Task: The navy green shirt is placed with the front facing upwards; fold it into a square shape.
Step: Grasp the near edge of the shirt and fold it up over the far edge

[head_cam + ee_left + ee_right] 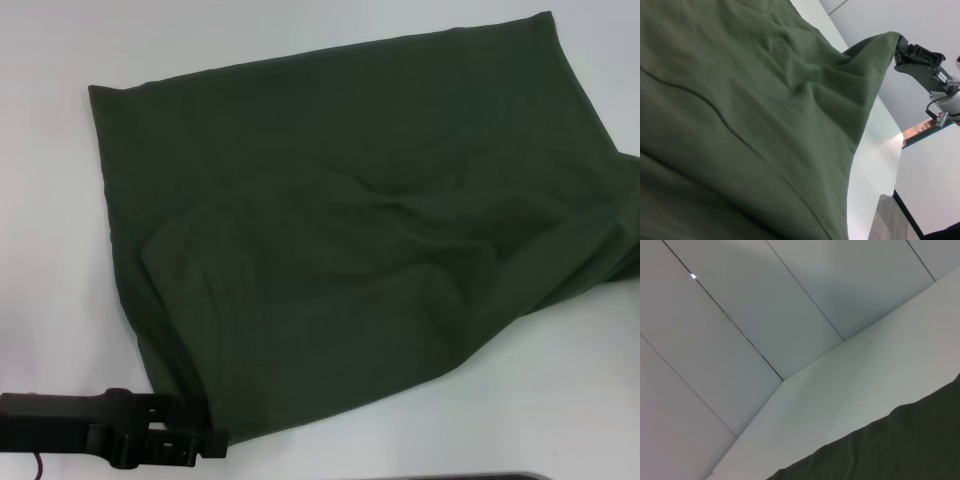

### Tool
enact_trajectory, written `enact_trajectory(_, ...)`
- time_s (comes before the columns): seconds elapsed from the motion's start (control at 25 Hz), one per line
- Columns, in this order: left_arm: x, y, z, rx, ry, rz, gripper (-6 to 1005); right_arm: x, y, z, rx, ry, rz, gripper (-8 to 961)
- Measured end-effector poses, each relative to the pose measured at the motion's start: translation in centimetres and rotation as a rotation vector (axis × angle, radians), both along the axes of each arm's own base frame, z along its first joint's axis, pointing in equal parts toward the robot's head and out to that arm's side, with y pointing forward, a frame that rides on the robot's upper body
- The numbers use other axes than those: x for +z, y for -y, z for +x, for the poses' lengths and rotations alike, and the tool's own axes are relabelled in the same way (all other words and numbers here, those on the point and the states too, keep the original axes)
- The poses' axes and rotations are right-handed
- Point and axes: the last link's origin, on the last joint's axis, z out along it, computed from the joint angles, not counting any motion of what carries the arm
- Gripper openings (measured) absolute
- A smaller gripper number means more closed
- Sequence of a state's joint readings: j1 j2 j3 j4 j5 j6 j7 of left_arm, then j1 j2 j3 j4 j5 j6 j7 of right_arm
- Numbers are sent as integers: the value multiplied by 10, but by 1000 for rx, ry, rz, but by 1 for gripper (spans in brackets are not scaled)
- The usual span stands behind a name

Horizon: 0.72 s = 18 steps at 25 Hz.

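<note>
The navy green shirt [360, 220] lies spread over the white table [50, 200], plain green side up, with no lettering showing. My left gripper [205, 432] is at the shirt's near left corner, low in the head view, and its fingers are shut on the fabric edge. In the left wrist view the cloth [740, 115] fills most of the frame. Farther off there, my right gripper [897, 44] holds another corner raised off the table, and the fabric drapes down from it. The right gripper lies outside the head view, past the right edge.
A dark strip [440, 476] runs along the table's near edge. In the right wrist view there are wall panels [740, 315], the bare table [865, 375] and a shirt edge [900, 445]. An orange-brown strip [920, 131] lies beyond the table.
</note>
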<state>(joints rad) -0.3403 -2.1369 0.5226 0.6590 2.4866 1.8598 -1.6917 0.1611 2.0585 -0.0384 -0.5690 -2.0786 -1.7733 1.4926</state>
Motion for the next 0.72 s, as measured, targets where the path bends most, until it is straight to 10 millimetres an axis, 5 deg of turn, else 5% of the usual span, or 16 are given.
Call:
enact_trajectory(0.48,-3,-1,3,-14,1,-13,767,0,0,0,0,0,0,9)
enact_trajectory(0.72,-4,-2,4,-13,2,-15,656,0,0,0,0,0,0,9)
